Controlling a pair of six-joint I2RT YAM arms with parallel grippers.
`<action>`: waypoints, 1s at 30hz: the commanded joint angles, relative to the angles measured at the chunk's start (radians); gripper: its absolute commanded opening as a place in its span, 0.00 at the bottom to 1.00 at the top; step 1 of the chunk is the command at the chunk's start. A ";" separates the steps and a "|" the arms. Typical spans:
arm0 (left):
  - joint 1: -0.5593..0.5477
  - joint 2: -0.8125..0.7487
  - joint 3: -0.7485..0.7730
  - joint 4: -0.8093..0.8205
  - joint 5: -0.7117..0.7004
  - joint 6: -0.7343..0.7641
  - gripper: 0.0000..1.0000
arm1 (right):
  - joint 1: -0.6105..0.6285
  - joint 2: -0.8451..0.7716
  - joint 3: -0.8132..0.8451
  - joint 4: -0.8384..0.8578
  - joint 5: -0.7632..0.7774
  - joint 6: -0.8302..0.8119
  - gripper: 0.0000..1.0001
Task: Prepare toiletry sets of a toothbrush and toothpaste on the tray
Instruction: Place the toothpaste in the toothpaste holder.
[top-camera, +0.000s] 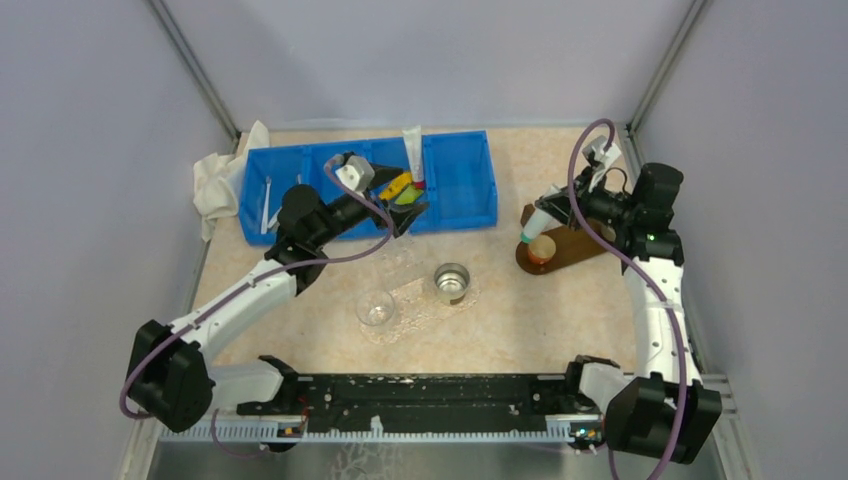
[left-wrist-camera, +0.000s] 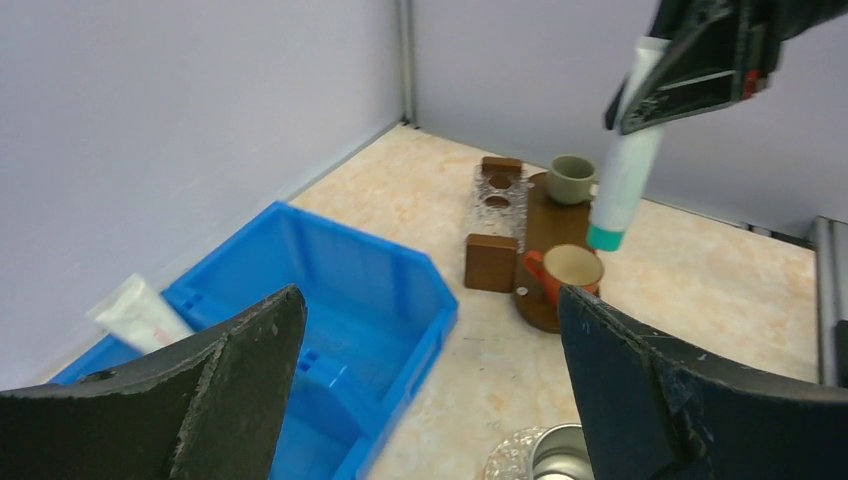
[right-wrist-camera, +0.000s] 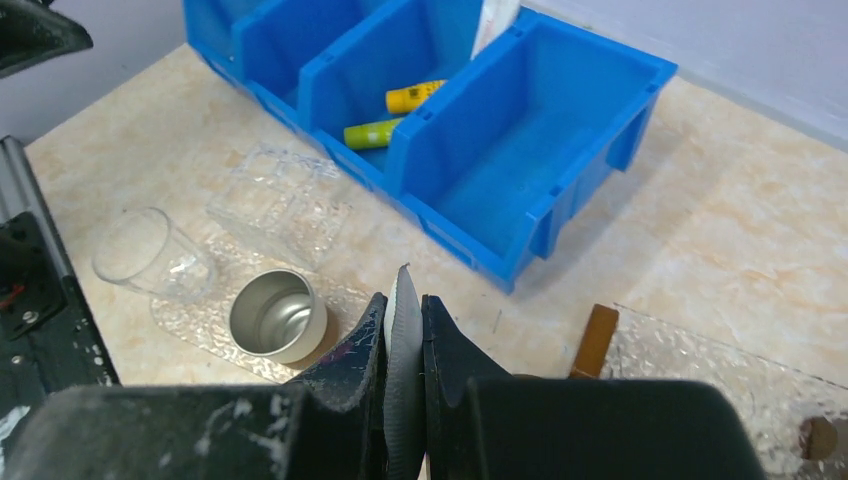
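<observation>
Currently, right gripper (right-wrist-camera: 403, 310): clenched on the flat crimped end of a white toothpaste tube (left-wrist-camera: 627, 165).

- Tube's long axis is near-upright, with the teal cap (left-wrist-camera: 606, 238) pointing down.
- Just below the cap is the orange cup (left-wrist-camera: 570, 268), mouth up, on the brown tray (top-camera: 580, 243). The cap hangs above the rim, off-centre, not yet inside.
- Judged next move: a short drop along the tube's own axis.

Left gripper (top-camera: 408, 208): jaws spread, grasping nothing, over the blue bin (top-camera: 462, 185).

- It sits beside the yellow tube (right-wrist-camera: 415, 96) and the green tube (right-wrist-camera: 372, 132).
- Toothbrushes (top-camera: 268, 203) lie in the leftmost compartment, nearer the left arm.
</observation>
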 joint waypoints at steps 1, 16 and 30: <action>0.050 0.016 -0.007 0.032 -0.057 -0.055 0.99 | -0.016 -0.018 0.039 -0.001 0.064 -0.041 0.00; 0.094 0.057 -0.019 0.081 -0.045 -0.098 0.99 | -0.026 -0.015 0.035 -0.001 0.142 -0.039 0.00; 0.105 0.078 -0.013 0.083 -0.029 -0.106 0.99 | -0.027 -0.007 0.013 0.012 0.235 -0.047 0.00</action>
